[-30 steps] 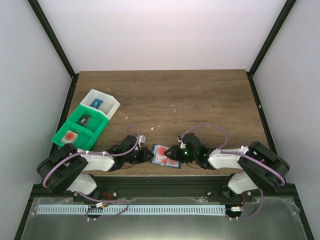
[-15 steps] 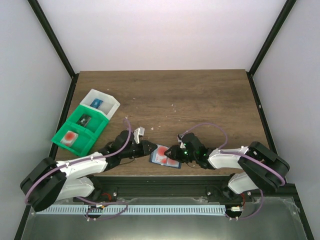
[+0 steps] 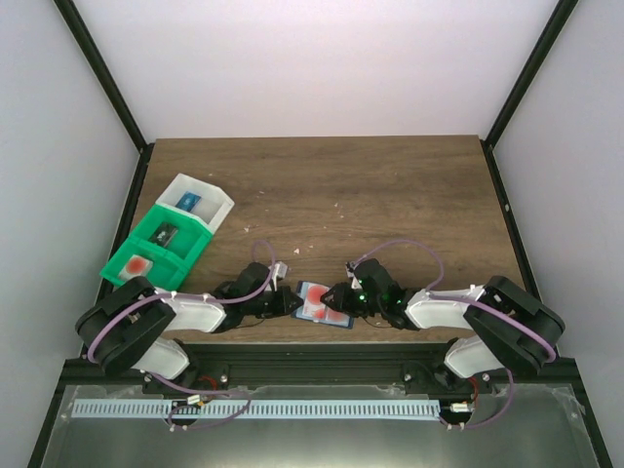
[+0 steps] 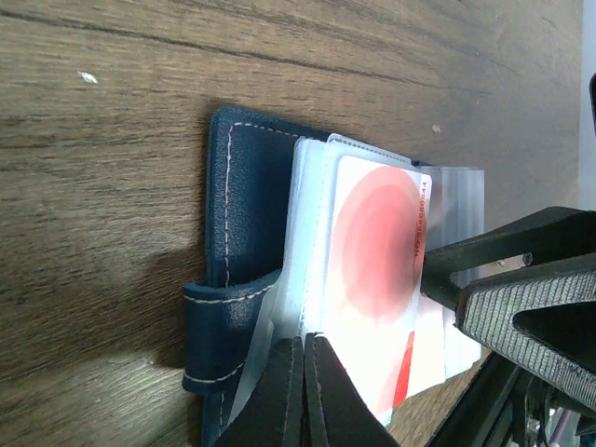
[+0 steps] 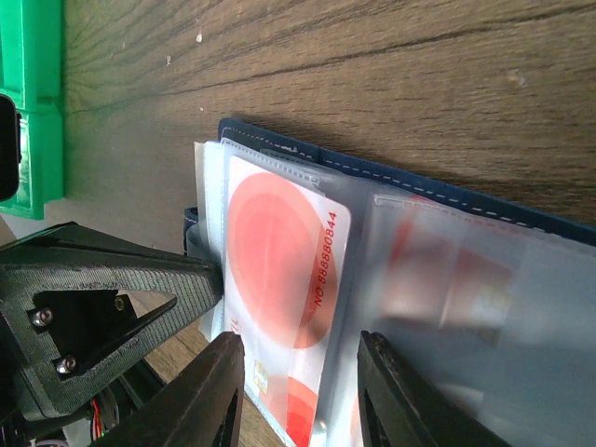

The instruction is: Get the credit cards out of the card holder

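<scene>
- I had the left hand [image 4: 304,345] pinched fully closed, its two fingers pressed flat together with no gap at the tips.
- Its tips sat against the near edge of the clear plastic sleeves [image 4: 312,233] inside the card holder [image 4: 228,214]. I could not tell whether a sleeve or a card edge was caught between them.
- The card holder lay open and flat on the desk [image 3: 390,195], directly ahead of the left hand. It sat between that hand and the right hand [image 3: 336,295], close to the desk edge where the arms are bolted.
- The credit cards [image 4: 377,261] sat in the holder's sleeves. The uppermost, pale with a large red-orange disc, lay just beyond the left hand's tips, its printed number along the edge nearer the right hand.
- In the right wrist view a second card [image 5: 438,270] with a red blotch showed blurred under a sleeve, on the side of the right hand away from the left hand.
- I held the right hand partly open, fingers [image 5: 223,372] apart over the holder at a moderate gap. The uppermost card's end showed between them.
- In the left wrist view, one right fingertip touched the sleeve edge opposite the left hand.
- A green bin [image 3: 195,234] and a white bin [image 3: 222,210] stood touching each other, well apart from the left hand on its outer side and farther up the desk.
</scene>
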You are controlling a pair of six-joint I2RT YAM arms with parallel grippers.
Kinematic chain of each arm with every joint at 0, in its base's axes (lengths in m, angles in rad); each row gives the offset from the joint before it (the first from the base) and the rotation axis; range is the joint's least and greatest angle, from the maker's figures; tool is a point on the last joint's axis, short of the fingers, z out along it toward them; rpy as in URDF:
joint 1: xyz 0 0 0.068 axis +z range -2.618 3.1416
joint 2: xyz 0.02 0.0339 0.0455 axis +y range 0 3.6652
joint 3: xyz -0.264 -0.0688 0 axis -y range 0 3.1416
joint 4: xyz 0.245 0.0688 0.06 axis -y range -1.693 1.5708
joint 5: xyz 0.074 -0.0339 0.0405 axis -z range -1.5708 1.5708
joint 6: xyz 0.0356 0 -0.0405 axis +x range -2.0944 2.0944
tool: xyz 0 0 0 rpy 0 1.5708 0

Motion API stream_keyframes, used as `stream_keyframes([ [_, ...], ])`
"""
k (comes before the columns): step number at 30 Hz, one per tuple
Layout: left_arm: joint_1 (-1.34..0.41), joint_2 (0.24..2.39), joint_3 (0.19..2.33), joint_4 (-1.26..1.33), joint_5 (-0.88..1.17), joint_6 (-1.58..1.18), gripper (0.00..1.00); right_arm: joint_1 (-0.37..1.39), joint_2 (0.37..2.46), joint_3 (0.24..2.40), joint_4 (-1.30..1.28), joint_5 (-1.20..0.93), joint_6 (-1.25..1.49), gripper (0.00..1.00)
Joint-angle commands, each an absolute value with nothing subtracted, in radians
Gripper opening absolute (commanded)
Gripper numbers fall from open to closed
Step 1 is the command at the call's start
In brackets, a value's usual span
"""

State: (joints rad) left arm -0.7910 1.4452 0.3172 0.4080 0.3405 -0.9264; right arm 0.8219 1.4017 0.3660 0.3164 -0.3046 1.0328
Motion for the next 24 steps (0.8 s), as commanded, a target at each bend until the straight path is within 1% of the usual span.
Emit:
stream_keyframes([
  [1, -0.794, 1.454, 0.298, 0.415, 0.283, -0.891, 0.0, 0.828, 1.424, 0.39, 0.282, -0.275, 1.031, 0.36],
  [8, -0.794, 1.472, 0.288, 0.427, 0.278, -0.898, 0.0, 0.828, 1.431, 0.389, 0.329, -0.293, 1.038, 0.35],
  [13, -0.794, 1.494, 0.284, 0.439, 0.286, -0.91, 0.0, 0.828, 1.448, 0.394, 0.361, -0.316, 1.032, 0.25],
  [18, -0.793, 1.506, 0.282, 0.455, 0.297, -0.923, 0.0, 0.828, 1.449, 0.361, 0.424, -0.327, 1.046, 0.2],
  [20, -0.794, 1.505, 0.281, 0.455, 0.295, -0.926, 0.0, 0.828, 1.445, 0.353, 0.426, -0.319, 1.048, 0.16],
  [23, -0.794, 1.499, 0.276, 0.451, 0.285, -0.928, 0.0, 0.828, 1.429, 0.343, 0.411, -0.303, 1.053, 0.03],
  [24, -0.794, 1.499, 0.276, 0.45, 0.282, -0.929, 0.0, 0.829, 1.419, 0.333, 0.411, -0.296, 1.054, 0.01],
])
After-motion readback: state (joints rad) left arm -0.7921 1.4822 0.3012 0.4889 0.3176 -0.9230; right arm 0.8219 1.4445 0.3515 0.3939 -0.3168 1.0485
